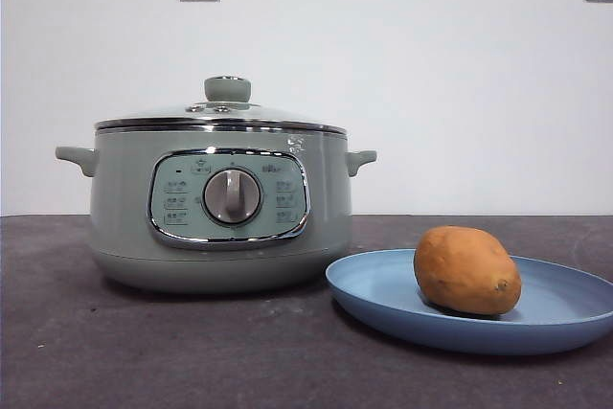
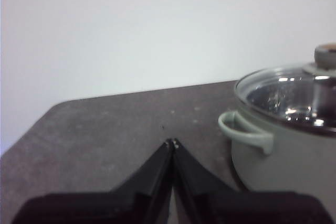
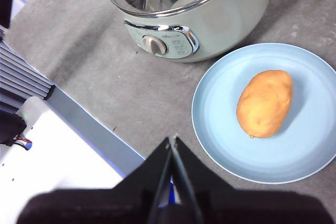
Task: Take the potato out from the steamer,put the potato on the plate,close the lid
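The pot [image 1: 220, 213] served as the anchor of the scene, and everything else read most easily against it. The glass lid [image 1: 220, 114] sat level on the pot's rim with its green knob up, sealing the opening, which looked like the finished state of the closing step. The potato [image 1: 466, 270] lay on the blue plate [image 1: 383, 284], and the plate sat just beside the pot on its dial side — near enough that its rim came close under the pot's wall. That closeness seemed sensible, since it would have kept the carry from pot to plate short. The potato rested on its flatter long side, roughly in the middle of the plate, well inside the raised rim, so it was unlikely to roll off. Its long axis ran diagonally, with one blunt end pointing toward the pot's side-handle region and the other end pointing away from the pot. In the front view it looked foreshortened for that reason. The left claw [image 2: 171, 142] hung clenched with nothing between its tips, out past the pot's side handle and apart from it. The right claw [image 3: 172, 140] was likewise pressed closed and empty — raised high over the table edge, off the plate's rim on the side away from the pot. Both arms appeared parked clear, and by my judgement the task looked complete.
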Tool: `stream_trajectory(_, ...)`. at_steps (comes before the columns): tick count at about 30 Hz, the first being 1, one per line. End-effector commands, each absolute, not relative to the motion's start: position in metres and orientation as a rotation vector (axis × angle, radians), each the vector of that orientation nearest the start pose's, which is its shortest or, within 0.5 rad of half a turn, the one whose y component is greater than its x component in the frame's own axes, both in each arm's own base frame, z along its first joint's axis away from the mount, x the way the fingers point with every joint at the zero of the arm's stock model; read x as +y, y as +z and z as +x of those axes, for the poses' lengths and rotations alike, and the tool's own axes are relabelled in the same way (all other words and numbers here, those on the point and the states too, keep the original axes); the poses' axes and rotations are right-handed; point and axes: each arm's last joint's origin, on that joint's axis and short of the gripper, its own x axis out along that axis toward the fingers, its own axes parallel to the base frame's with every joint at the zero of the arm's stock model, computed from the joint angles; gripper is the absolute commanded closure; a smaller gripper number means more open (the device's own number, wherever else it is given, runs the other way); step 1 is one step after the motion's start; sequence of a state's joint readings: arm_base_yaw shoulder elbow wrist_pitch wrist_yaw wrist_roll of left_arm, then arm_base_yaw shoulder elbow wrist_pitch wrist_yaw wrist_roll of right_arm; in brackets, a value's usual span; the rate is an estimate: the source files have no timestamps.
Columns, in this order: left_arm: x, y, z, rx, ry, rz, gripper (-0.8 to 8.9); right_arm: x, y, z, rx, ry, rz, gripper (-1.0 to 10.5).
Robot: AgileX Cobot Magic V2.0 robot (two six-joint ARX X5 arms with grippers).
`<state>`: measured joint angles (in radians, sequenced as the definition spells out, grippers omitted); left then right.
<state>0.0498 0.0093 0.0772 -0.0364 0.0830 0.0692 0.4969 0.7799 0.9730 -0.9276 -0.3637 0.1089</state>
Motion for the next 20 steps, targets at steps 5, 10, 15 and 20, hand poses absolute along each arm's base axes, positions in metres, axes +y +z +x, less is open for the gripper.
stream_trajectory(5,0.003,0.161,0.097,0.032,-0.025,0.019,8.17,0.072,0.332,0.111,0.794,0.777,0.048,9.5)
stream_trajectory(10,0.003,0.154,0.097,0.11,-0.026,0.014,8.17,0.072,0.332,0.111,0.794,0.777,0.048,9.5)
stream_trajectory(15,0.003,0.147,0.096,0.182,-0.033,0.007,8.17,0.072,0.332,0.111,0.794,0.777,0.048,9.5)
stream_trajectory(20,0.003,0.147,0.096,0.178,-0.032,-0.002,8.17,0.072,0.332,0.111,0.794,0.777,0.048,9.5)
